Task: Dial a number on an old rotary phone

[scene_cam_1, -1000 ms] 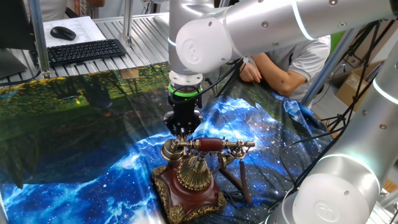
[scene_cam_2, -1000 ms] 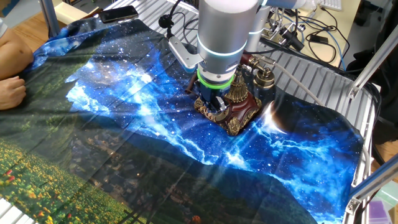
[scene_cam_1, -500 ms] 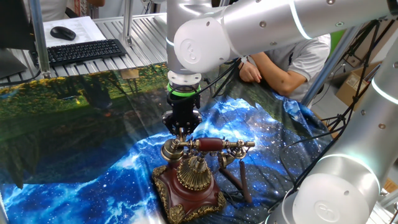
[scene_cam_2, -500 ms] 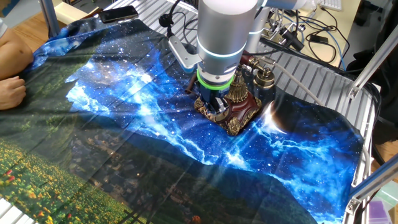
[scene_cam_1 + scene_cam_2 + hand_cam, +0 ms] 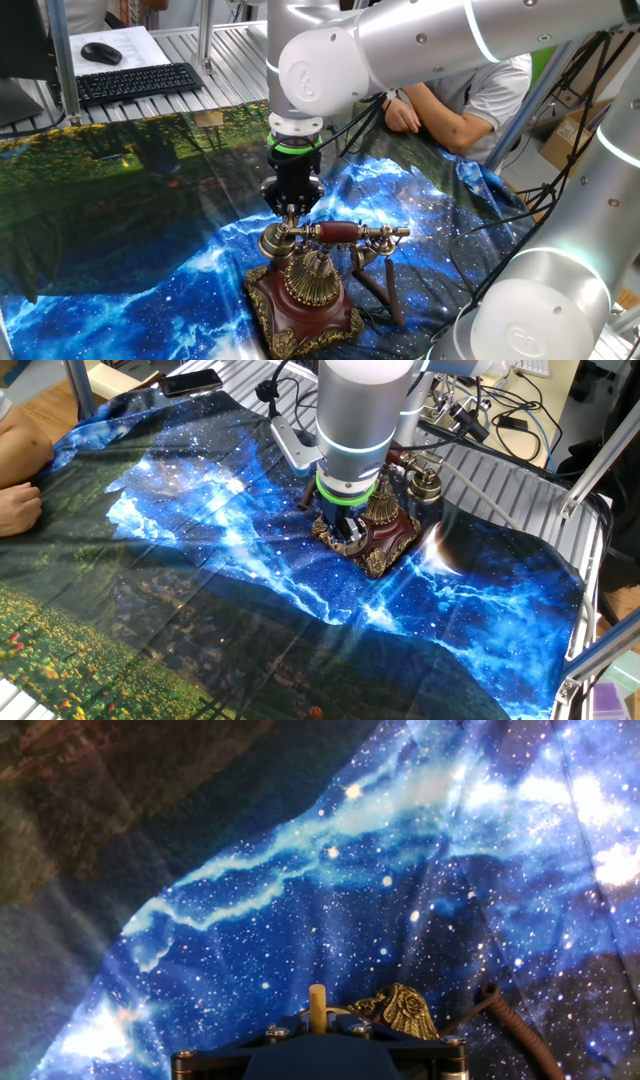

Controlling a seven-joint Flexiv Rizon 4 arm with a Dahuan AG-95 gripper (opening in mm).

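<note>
while your gripper (image 5: 291, 210) hangs just over the old rotary phone (image 5: 305, 290) near its handset end, jaw state: you cannot tell.

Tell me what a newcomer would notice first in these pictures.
The old rotary phone, brass and red-brown, stands on a vivid blue galaxy cloth covering the table. The big silver arm comes down over it, its dark claw hanging by the handset's end, with the dial dome just below. A person leans at the far edge.
</note>
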